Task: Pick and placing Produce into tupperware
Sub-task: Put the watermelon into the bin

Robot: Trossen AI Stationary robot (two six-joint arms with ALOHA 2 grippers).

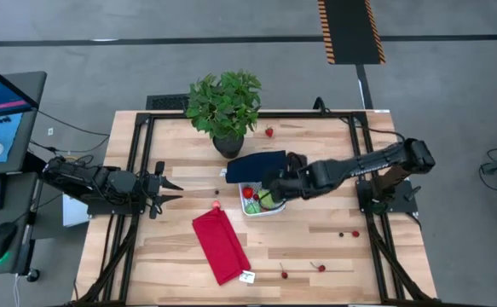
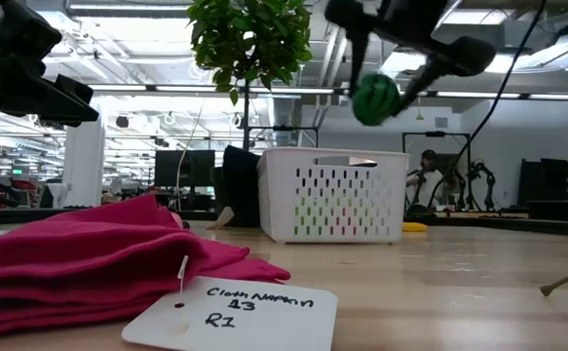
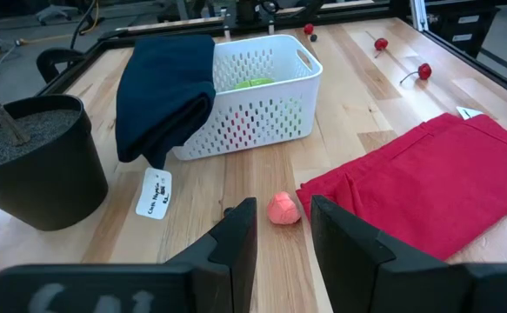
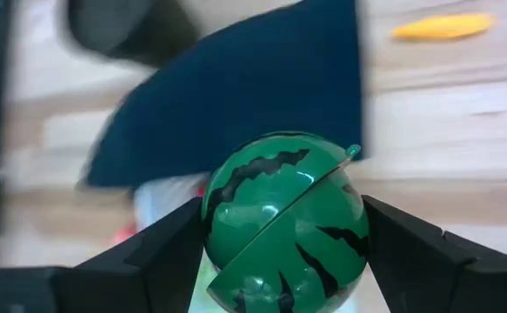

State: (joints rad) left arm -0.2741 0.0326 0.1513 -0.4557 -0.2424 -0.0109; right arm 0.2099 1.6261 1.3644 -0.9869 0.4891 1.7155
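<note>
1. Our right gripper [image 4: 283,252] holds the round, dark-striped green watermelon toy [image 4: 283,222]; the two fingers are spread to the ball's width and press on its opposite sides.
2. From above, that gripper [image 1: 274,189] is over the white container [image 1: 262,209] near the table's middle, and the low view shows the green ball [image 2: 374,98] hanging in the air above the container's [image 2: 334,195] rim, not touching it.
3. Inside the container we see a red strawberry [image 1: 249,194] and something green [image 3: 251,83]; the rest of the contents are too small to tell.
4. A dark navy blue cloth [image 1: 257,166] lies against the container on the plant side, draped over one wall [image 3: 168,87], with a white tag [image 3: 154,193] lying on the wood beside it.
5. Our left gripper [image 1: 170,188] waits near the table's left edge, fingers parted and empty, pointing toward the middle.
6. Just ahead of its fingertips [image 3: 240,228] a small pink-red toy piece [image 3: 283,209] sits on the table, touching the edge of the red cloth [image 3: 418,178].
7. Loose red berries lie well apart from the container: one near the potted plant [image 1: 225,107] at the far edge [image 1: 269,132], two [image 1: 320,268] near the front edge.
8. An orange elongated piece [image 4: 444,27] lies on the wood beyond the navy cloth.
</note>
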